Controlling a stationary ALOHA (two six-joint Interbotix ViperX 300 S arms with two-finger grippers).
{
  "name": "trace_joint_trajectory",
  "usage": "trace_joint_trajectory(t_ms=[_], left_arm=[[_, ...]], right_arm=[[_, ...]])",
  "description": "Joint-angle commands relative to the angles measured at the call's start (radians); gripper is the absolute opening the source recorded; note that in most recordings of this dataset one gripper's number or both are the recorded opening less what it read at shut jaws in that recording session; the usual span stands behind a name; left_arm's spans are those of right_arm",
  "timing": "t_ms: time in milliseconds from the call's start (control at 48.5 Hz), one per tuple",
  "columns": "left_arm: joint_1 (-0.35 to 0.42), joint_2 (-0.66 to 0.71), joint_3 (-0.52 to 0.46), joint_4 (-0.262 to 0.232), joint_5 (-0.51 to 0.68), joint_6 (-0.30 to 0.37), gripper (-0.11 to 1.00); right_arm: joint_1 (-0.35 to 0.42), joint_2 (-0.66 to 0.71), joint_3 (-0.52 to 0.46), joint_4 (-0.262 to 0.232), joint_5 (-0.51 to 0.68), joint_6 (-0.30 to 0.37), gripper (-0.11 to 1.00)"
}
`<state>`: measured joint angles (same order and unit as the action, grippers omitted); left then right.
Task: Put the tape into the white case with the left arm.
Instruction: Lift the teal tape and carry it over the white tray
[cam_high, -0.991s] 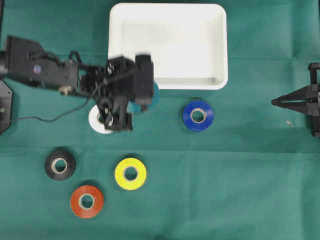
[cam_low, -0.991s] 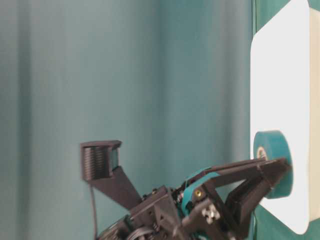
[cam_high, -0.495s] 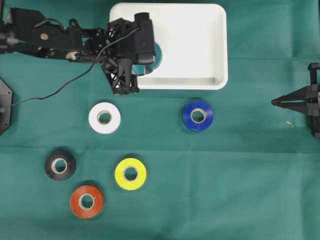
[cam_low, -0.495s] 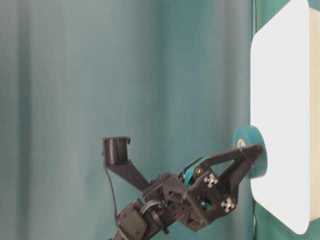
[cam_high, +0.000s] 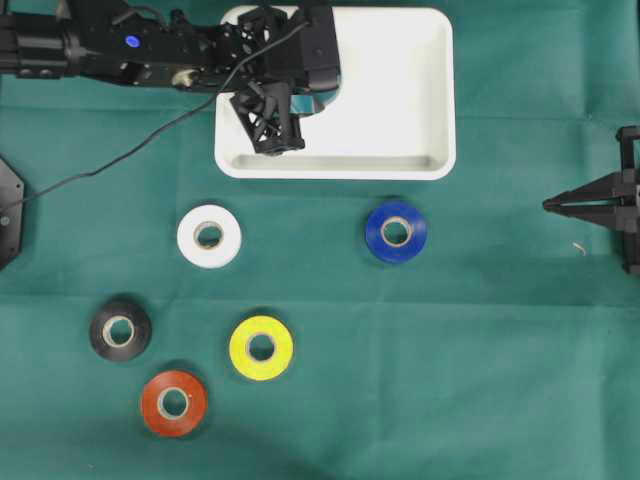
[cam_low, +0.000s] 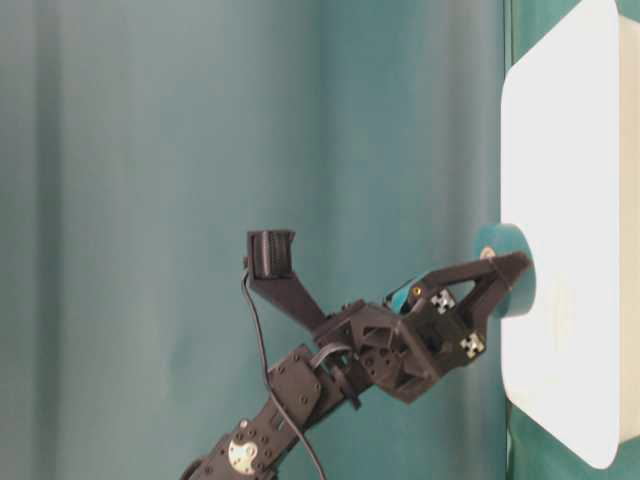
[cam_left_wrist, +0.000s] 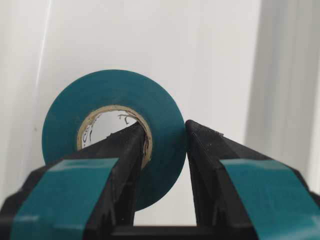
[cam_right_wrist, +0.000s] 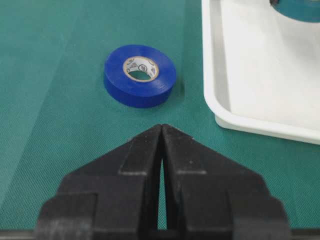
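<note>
Left gripper carried teal tape over white case.

On the green cloth, taking the yellow tape roll as landmark, 4 other rolls lie flat: a white roll up-left of it, a black roll to its left, an orange-red roll down-left, and a blue roll up-right, all apart from it.
</note>
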<state>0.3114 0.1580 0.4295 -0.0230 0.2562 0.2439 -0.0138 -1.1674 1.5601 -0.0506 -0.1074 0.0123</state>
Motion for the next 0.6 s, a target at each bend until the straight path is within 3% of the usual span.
trace_joint_trajectory(t_ms=[0, 495, 578], left_arm=[[0.009, 0.000, -0.041, 0.000, -0.008, 0.006, 0.23], [0.028, 0.061, -0.075, 0.002, -0.009, 0.015, 0.25], [0.028, 0.060, -0.074, 0.002, -0.011, 0.015, 0.44]], right_arm=[[-0.002, 0.008, -0.009, -0.002, -0.009, 0.002, -0.09], [-0.002, 0.008, -0.009, -0.002, -0.011, 0.002, -0.09], [-0.002, 0.008, -0.009, -0.002, -0.011, 0.002, -0.09]])
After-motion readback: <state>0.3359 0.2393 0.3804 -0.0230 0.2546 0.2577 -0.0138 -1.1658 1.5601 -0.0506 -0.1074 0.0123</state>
